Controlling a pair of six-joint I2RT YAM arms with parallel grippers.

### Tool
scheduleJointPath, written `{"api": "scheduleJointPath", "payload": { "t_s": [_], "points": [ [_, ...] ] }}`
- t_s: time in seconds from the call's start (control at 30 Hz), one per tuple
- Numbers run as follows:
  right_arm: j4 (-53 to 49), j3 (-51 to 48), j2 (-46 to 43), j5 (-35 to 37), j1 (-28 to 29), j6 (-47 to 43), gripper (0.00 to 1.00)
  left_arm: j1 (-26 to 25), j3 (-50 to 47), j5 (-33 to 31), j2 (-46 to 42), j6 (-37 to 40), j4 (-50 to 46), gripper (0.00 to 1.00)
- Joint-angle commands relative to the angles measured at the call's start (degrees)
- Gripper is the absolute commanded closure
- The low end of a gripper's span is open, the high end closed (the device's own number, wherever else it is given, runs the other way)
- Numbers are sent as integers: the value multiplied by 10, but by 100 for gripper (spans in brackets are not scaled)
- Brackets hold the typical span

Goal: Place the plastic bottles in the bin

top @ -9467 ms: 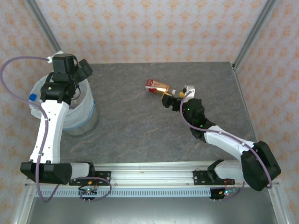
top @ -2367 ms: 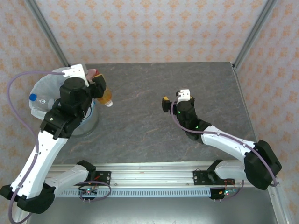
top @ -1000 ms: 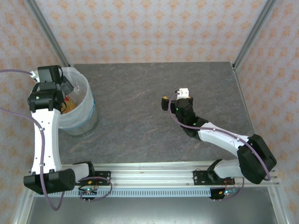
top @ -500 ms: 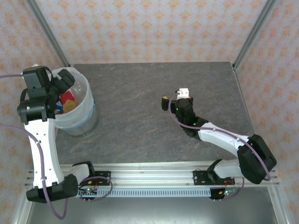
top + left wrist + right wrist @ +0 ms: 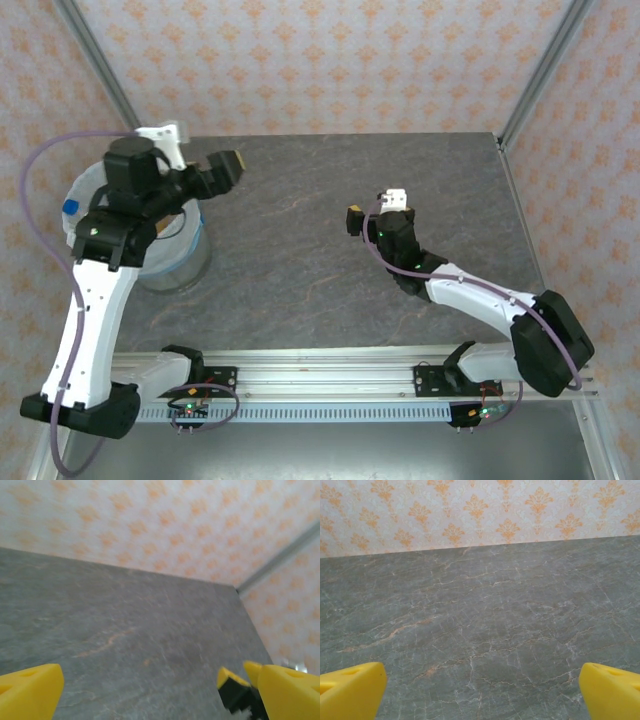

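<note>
A dark grey desk (image 5: 300, 280) with a veined, stone-like surface is seen from above, walled in by cream wallpaper (image 5: 320, 60) printed with an orange floral pattern. The bin (image 5: 188, 262), a round grey-blue tub lined with a thin, crinkled, translucent white bag (image 5: 80, 190), stands at the desk's left edge. The left arm leans over the bin and hides most of its inside. One bottle (image 5: 68, 208) shows just its small blue cap at the bin's left rim, so the bottles appear to lie inside the bin, though they cannot be counted. The left tool (image 5: 222, 168) hangs just past the bin's far right rim, pointing away from the bin across the desk. Its blunt yellow fingers (image 5: 27, 692) are wide apart with nothing between them. The right tool (image 5: 374, 210) hovers well to the right of the bin, above the middle of the desk, and its smooth yellow plastic fingers (image 5: 350, 687) are likewise spread wide and empty. Each wrist view looks out between its fingertips over bare marbled grey running back to the wallpaper. The stretch of desk to the right of the bin carries nothing to pick up, so the task looks finished or very nearly so. By my reading, what is left is only to check for any bottle hidden behind the arms.
</note>
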Motion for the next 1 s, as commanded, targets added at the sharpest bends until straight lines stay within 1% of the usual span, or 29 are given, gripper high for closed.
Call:
{"api": "scheduleJointPath", "payload": {
  "t_s": [0.0,0.07,0.13,0.23,0.27,0.3,0.4,0.43,0.53,0.57,0.63,0.67,0.7,0.73,0.83,0.97],
  "points": [
    [3,-16,-24,26,-3,15,1,-44,-34,-4,13,47,59,0],
    [4,-22,-32,37,-4,12,1,-73,-58,-27,23,48,89,0],
    [6,-30,-41,54,-5,6,1,-106,-85,-74,35,54,121,0],
    [11,-43,-53,70,-14,-12,1,-159,-126,-170,61,76,163,0],
    [12,-48,-53,71,-21,-18,1,-173,-142,-216,71,90,179,0],
    [16,-54,-73,71,-28,-25,1,-180,-160,-250,79,101,196,0],
    [22,-73,-86,75,-61,-48,1,-182,-226,-356,102,117,255,0],
    [22,-80,-90,76,-75,-54,1,-180,-249,-382,111,122,278,0],
    [23,-101,-97,75,-123,-69,1,-179,-294,-419,141,145,312,0],
    [24,-110,-98,73,-141,-74,1,-177,-308,-440,151,154,321,0],
    [28,-125,-97,66,-175,-82,1,-164,-337,-468,165,170,344,0],
    [33,-131,-95,60,-195,-84,1,-150,-350,-474,168,173,353,0],
    [16,-128,-98,58,-209,-79,1,-136,-364,-473,169,175,361,0],
    [20,-132,-98,40,-227,-91,1,-123,-381,-472,166,179,376,0],
    [29,-140,-90,32,-265,-112,1,-77,-430,-473,153,194,419,0],
    [42,-151,-61,-39,-322,-105,1,-24,-468,-446,164,216,459,0]
  ]
}}
